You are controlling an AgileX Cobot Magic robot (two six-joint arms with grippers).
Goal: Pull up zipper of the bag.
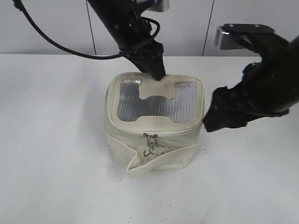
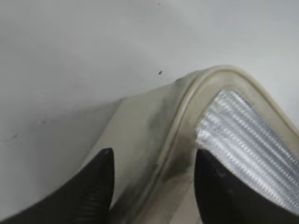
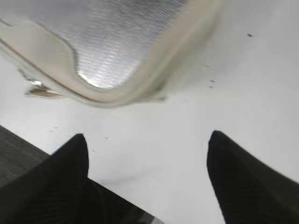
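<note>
Surface: white table (image 1: 51, 140), speckled with dark crumbs, pale panels behind.

Left gripper (image 2: 152, 186): jaws apart, straddling the back rim of the bag (image 1: 154, 123), still moving.

Right gripper (image 3: 147, 154): jaws apart, empty, just beside the bag's right side.

Zipper (image 1: 152, 136): two ringed pulls meet at front centre.

Risk: your right gripper may seize strap instead of rings, or the bag may slide if the left hold, once taken, slips.

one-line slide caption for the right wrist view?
Open right end effector hovers over white table beside cream fabric bag's corner.
</note>
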